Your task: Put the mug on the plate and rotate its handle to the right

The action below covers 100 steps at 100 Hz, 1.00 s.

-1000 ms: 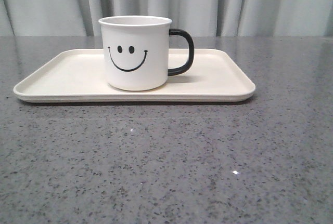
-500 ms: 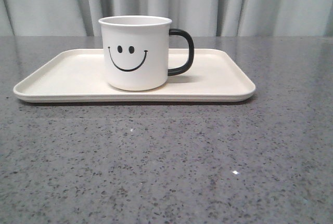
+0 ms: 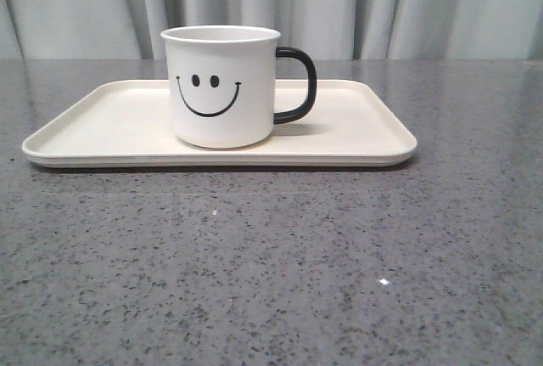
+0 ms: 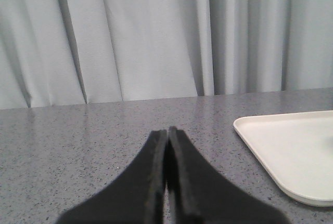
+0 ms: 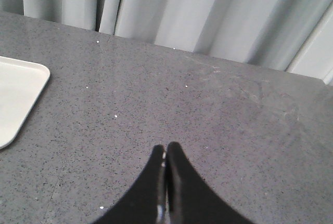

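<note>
My white mug [image 3: 221, 86] with its black smiley stands upright on the cream plate [image 3: 356, 132], glossy black handle [image 3: 299, 84] pointing right; my left gripper [image 4: 167, 133] and right gripper [image 5: 165, 151] are pressed together, holding nothing

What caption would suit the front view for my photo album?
White smiley-face mug stands upright on a cream rectangular tray, its black loop handle pointing right, on a grey speckled table.
</note>
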{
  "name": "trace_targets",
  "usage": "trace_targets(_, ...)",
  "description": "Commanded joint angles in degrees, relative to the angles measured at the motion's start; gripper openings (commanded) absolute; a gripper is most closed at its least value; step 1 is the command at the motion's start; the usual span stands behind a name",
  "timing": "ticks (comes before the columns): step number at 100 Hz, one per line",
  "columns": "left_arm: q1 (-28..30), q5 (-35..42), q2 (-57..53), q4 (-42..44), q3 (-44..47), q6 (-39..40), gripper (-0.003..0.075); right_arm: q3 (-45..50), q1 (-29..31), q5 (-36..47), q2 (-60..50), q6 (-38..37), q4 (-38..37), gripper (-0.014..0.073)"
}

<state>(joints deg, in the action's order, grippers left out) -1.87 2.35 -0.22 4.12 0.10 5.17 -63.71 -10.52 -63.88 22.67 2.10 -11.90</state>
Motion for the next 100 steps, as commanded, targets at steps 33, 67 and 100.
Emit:
trace_targets(33,0.2,5.0,-1.7,-0.4,0.4,0.3,-0.0020,-0.9,0.2,4.7,0.9,0.0,-1.9,-0.0110)
trace_targets(67,0.2,5.0,-1.7,-0.4,0.4,0.3,-0.0020,3.5,0.2,6.7,0.8,-0.8,3.3,-0.0110)
trace_targets(100,0.2,5.0,-1.7,-0.4,0.4,0.3,-0.0020,26.9,0.3,34.3,-8.3,-1.1,4.5,-0.0110)
